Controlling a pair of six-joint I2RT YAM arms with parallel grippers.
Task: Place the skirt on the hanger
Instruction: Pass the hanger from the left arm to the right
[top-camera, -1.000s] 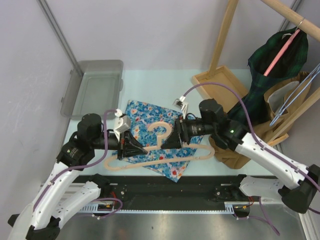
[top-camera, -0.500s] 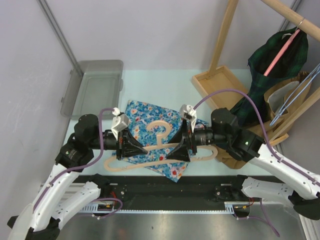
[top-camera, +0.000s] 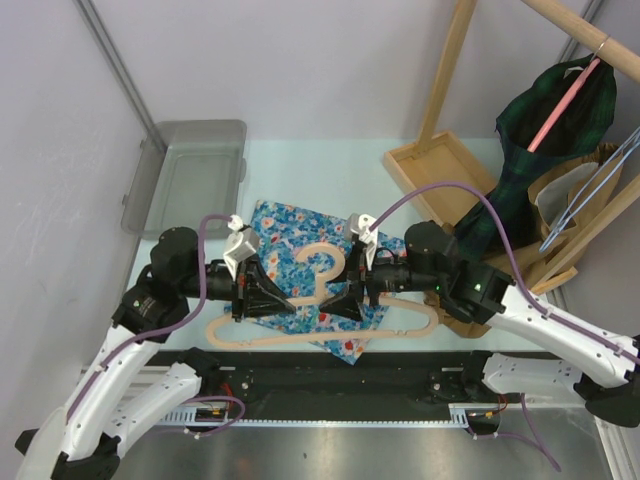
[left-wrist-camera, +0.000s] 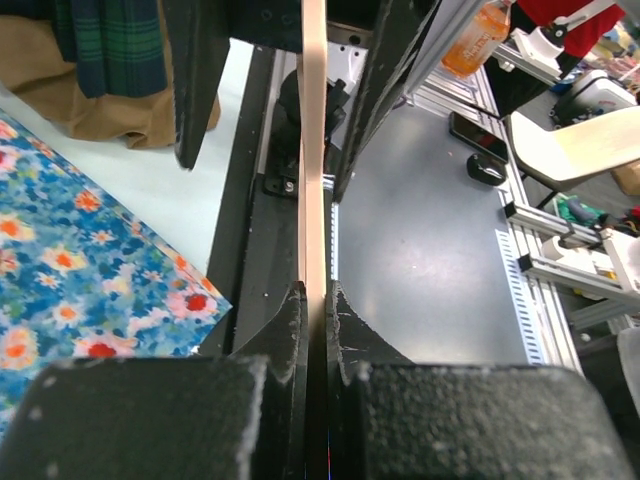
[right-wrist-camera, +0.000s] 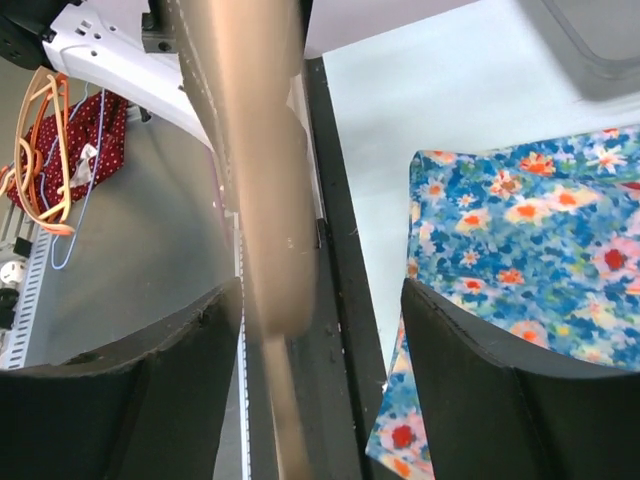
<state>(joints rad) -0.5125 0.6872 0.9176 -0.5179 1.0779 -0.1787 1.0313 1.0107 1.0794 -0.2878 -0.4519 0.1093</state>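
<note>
The blue floral skirt (top-camera: 290, 250) lies flat on the table. A wooden hanger (top-camera: 400, 322) is held in the air above it, hook (top-camera: 325, 262) pointing away. My left gripper (top-camera: 272, 297) is shut on the hanger's bar just left of the hook; in the left wrist view the pads (left-wrist-camera: 292, 330) press the bar (left-wrist-camera: 313, 150) from both sides. My right gripper (top-camera: 345, 302) is open and straddles the bar near its middle. In the right wrist view the bar (right-wrist-camera: 262, 180) passes between the spread fingers (right-wrist-camera: 480, 380) of that gripper (right-wrist-camera: 320, 300) without contact, and the skirt (right-wrist-camera: 530, 230) lies to the right.
A grey bin (top-camera: 185, 175) stands at the back left. A wooden tray (top-camera: 440, 165) and rack pole (top-camera: 445, 70) stand at the back right. A dark plaid garment (top-camera: 545, 130) hangs on the rack above a brown bag (top-camera: 500, 290), with wire hangers (top-camera: 590, 200) beside.
My right gripper has turned, staying at about the same place along the hanger bar. The hanger has shifted toward the near edge, its right end further out.
</note>
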